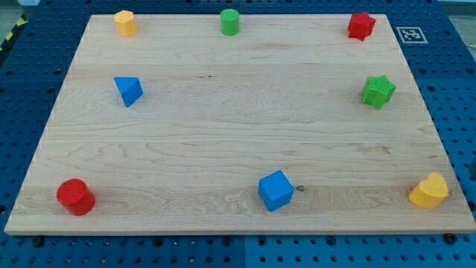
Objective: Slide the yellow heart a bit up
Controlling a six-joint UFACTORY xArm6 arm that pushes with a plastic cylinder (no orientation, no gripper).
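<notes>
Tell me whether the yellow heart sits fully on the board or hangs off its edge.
On the board. The yellow heart rests at the wooden board's bottom right corner, with wood visible around its base. My tip is not in view.

Arm: not being shown anywhere in the camera view.
Rod: not being seen.
Tip: position not being revealed.

Along the frame's top I see a yellow hexagonal block (125, 23), a green cylinder block (230, 21) and a red star-like block (361, 26). A blue triangular block (128, 91) sits left, a green star block (378, 91) right. Along the bottom of the wooden board (223, 141) I see a red cylinder block (75, 197) and a blue cube block (276, 190).
</notes>
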